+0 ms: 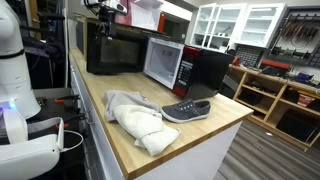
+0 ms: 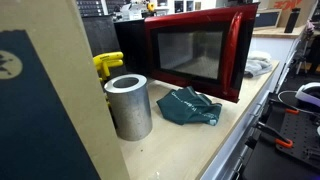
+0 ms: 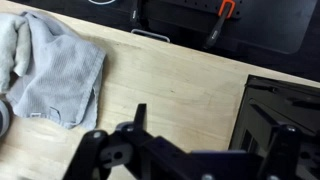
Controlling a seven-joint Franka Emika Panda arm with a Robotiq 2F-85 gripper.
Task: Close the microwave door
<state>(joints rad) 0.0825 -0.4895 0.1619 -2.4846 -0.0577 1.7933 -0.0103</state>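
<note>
The microwave (image 1: 205, 70) stands at the back of the wooden counter, with a red front, a pale inside and a black casing. The microwave door (image 1: 118, 52) stands swung open, its black inner face showing. In an exterior view its red outer frame and dark window (image 2: 195, 52) face the camera. My gripper (image 1: 108, 9) hangs above the door's top edge, touching nothing. In the wrist view its dark fingers (image 3: 210, 128) are spread apart and empty over bare counter. The dark door (image 3: 285, 125) lies at the right of that view.
A crumpled white towel (image 1: 135, 118) and a grey shoe (image 1: 187, 110) lie on the counter (image 1: 205, 135). A metal cylinder (image 2: 128, 105), a teal cloth (image 2: 190, 107) and a yellow object (image 2: 108, 64) sit beside the microwave. Tool racks (image 3: 225, 20) lie beyond the counter's edge.
</note>
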